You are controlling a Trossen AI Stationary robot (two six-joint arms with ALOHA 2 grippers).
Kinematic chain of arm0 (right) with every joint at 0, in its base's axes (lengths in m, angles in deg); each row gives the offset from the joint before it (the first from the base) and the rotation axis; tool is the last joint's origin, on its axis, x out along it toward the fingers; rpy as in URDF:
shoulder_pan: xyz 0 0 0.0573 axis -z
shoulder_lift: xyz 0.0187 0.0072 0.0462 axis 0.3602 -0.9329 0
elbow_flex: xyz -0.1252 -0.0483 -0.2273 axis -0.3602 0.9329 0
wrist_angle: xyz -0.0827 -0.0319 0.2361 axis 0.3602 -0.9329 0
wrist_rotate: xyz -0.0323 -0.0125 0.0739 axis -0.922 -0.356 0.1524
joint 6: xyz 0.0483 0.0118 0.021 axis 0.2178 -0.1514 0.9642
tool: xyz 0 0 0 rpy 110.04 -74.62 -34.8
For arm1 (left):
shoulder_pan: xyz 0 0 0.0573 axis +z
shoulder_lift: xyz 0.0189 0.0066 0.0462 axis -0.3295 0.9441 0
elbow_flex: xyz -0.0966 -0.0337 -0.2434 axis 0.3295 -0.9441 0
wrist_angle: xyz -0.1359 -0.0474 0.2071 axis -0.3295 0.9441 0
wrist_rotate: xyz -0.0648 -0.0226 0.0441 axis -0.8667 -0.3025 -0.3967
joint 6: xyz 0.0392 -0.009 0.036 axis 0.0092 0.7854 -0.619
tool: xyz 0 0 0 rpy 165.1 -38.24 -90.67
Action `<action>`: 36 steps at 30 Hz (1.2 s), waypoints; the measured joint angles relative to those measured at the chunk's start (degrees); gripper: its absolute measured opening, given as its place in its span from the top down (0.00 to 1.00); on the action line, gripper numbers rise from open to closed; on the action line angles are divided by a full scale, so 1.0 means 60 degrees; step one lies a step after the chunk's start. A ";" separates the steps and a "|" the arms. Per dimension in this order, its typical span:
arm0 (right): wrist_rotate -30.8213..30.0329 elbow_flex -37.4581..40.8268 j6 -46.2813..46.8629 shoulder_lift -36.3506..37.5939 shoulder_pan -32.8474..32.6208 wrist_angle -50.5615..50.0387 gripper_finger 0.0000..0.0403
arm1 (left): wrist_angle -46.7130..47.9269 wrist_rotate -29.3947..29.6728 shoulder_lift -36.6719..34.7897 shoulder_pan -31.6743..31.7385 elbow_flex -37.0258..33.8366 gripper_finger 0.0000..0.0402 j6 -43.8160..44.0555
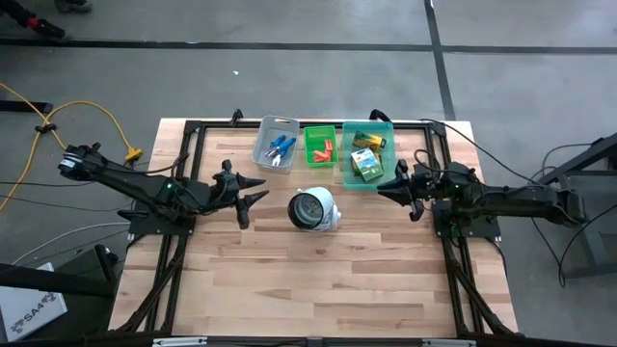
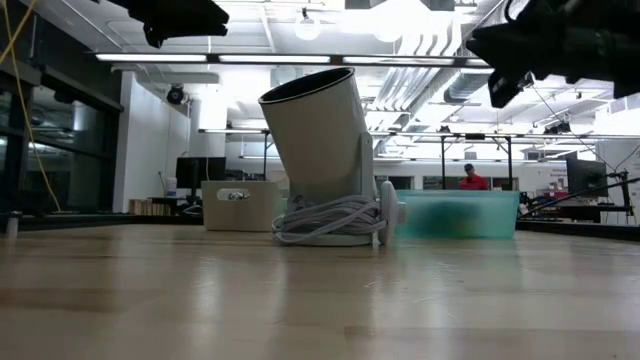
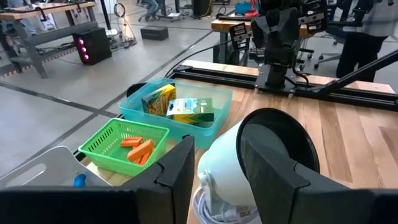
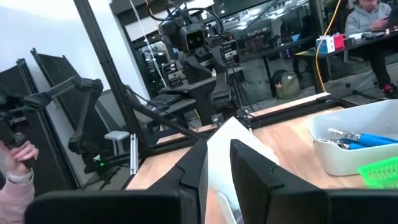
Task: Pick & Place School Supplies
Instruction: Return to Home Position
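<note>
All the school supplies lie in three bins at the table's far edge. The blue-handled scissors [image 1: 280,149] [image 4: 365,139] are in the grey bin [image 1: 275,128]. The orange stubs [image 1: 323,149] [image 3: 138,149] sit in the green basket [image 1: 318,161]. The green-and-yellow crayon boxes [image 1: 366,162] [image 3: 177,107] fill the teal bin [image 1: 382,126]. My left gripper [image 1: 258,190] [image 3: 217,180] hovers open, left of the round white object. My right gripper [image 1: 388,183] [image 4: 217,174] hovers nearly shut to that object's right, just near of the teal bin. Neither holds anything.
The round white object with a dark face [image 1: 313,209] [image 2: 325,150] [image 3: 249,168] stands between the two grippers on its base, with a coiled white cable at its foot. Bare wood stretches toward the near edge. A person's hand [image 4: 15,168] shows beyond the table.
</note>
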 joint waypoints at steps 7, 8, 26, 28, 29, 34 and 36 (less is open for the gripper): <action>-0.0902 0.0871 0.0121 0.0782 0.0004 0.0030 0.86 | -0.0134 -0.0004 0.0184 0.0011 -0.0004 0.67 -0.0015; -0.0971 0.0922 0.0121 0.0899 0.0004 0.0034 0.86 | -0.0146 0.0000 0.0184 0.0011 -0.0004 0.67 -0.0046; -0.1095 0.1343 0.0289 0.2489 0.0011 -0.2016 0.86 | -0.0255 -0.0004 0.0184 0.0011 -0.0004 0.67 -0.0047; -0.1349 0.1344 0.0326 0.2659 0.0011 -0.2393 0.86 | -0.0259 -0.0004 0.0184 0.0011 -0.0004 0.67 -0.0051; -0.1455 0.1347 0.0329 0.2737 0.0011 -0.2525 0.86 | -0.0259 -0.0004 0.0184 0.0011 -0.0004 0.67 -0.0051; -0.1524 0.1351 0.0341 0.3191 0.0011 -0.3334 0.86 | -0.0259 -0.0007 0.0184 0.0011 -0.0004 0.67 -0.0051; -0.1619 0.1351 0.0340 0.3371 0.0011 -0.3715 0.86 | -0.0262 -0.0004 0.0184 0.0011 -0.0004 0.67 -0.0055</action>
